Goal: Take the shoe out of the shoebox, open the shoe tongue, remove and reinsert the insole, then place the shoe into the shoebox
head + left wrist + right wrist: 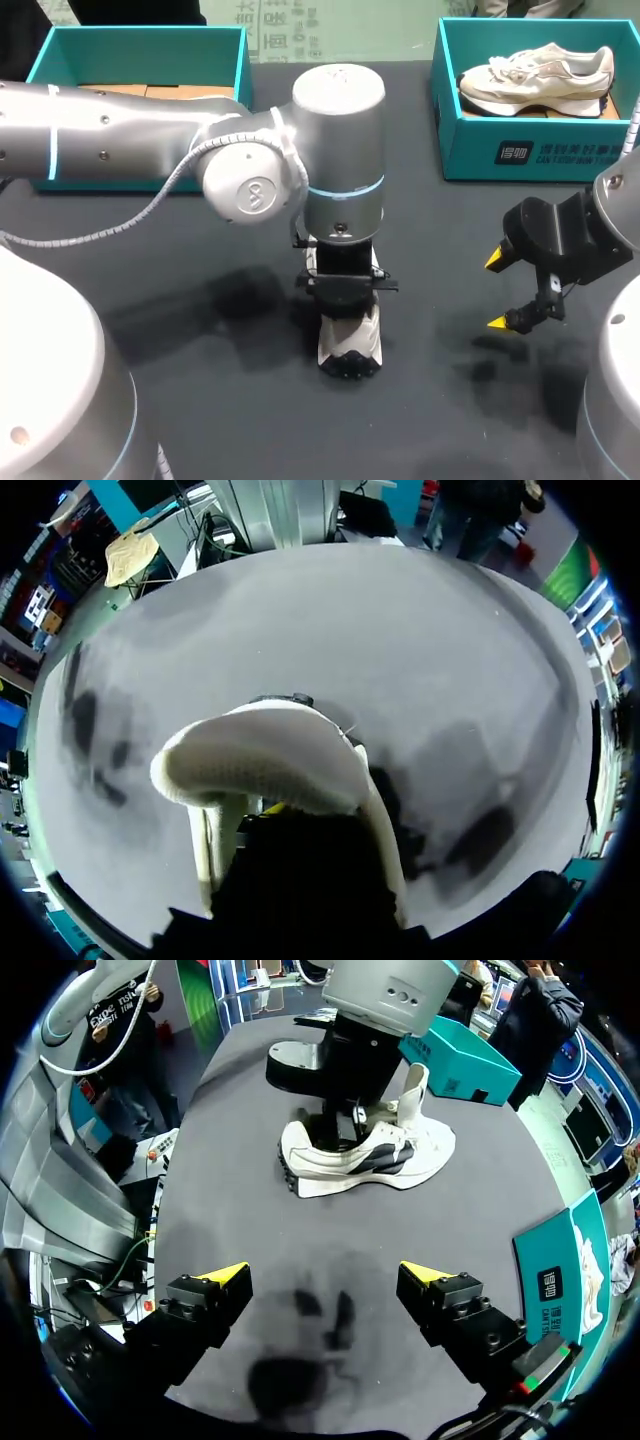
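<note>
**Item 1, shoe** (350, 348): white with dark panels, upright on its sole at the centre of the dark bench (220, 420). Its lugged end points to 6 o'clock. The tongue (415, 1088) stands raised.

**Item 2, left gripper** (345, 296): directly over the shoe, lowered into its opening. The fingers are hidden by the gripper's own body and the shoe, but it is shut; I cannot tell whether it has hold of anything thin.

**Item 3, right gripper** (325, 1272): at 3 o'clock of the shoe, well apart from it, above bare bench. The yellow tips are spread wide with nothing between them.

**Item 4, teal shoebox** (540, 150): at 1 o'clock of the shoe on the bench's far edge, with a second pale shoe (535, 78) lying inside.

**Item 5, second teal box** (60, 60): at 11 o'clock, partly behind the left arm.
</note>
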You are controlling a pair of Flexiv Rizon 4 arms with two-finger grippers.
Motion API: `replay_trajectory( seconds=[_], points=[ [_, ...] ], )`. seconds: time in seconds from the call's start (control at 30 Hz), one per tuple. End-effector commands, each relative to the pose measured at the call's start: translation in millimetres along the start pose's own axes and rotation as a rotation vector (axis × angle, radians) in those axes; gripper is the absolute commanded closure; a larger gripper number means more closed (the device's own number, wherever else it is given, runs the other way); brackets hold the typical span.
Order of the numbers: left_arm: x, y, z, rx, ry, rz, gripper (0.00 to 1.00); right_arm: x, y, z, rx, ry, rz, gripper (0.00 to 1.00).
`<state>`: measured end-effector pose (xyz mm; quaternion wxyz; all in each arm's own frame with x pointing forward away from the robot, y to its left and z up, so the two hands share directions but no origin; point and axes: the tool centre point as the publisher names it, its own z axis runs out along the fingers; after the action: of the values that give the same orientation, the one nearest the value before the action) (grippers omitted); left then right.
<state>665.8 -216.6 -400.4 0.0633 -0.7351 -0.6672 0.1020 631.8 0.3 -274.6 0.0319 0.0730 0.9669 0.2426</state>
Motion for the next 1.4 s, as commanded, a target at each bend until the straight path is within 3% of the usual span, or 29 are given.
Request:
replay_trajectory(
  seconds=[0.03,0.43,0.67,1.0,1.4],
  points=[
    [-1.3,9.3,3.4,-0.027,0.007,-0.038,1.0,2.4,-0.7,0.0,0.001,-0.004,0.0,0.0],
    [-0.7,4.6,-51.3,-0.149,-0.043,-0.047,1.0,2.4,-0.7,0.0,0.001,-0.004,0.0,0.0],
    [-1.8,8.1,-68.2,-0.257,-0.053,-0.076,1.0,2.4,-0.7,0.0,0.001,-0.004,0.0,0.0],
    [3.0,26.4,-70.2,-0.331,-0.015,-0.122,1.0,2.4,-0.7,0.0,0.001,-0.004,0.0,0.0],
    [-3.1,37.3,-56.5,-0.334,0.015,-0.119,1.0,2.4,-0.7,0.0,0.001,-0.004,0.0,0.0]
  ],
)
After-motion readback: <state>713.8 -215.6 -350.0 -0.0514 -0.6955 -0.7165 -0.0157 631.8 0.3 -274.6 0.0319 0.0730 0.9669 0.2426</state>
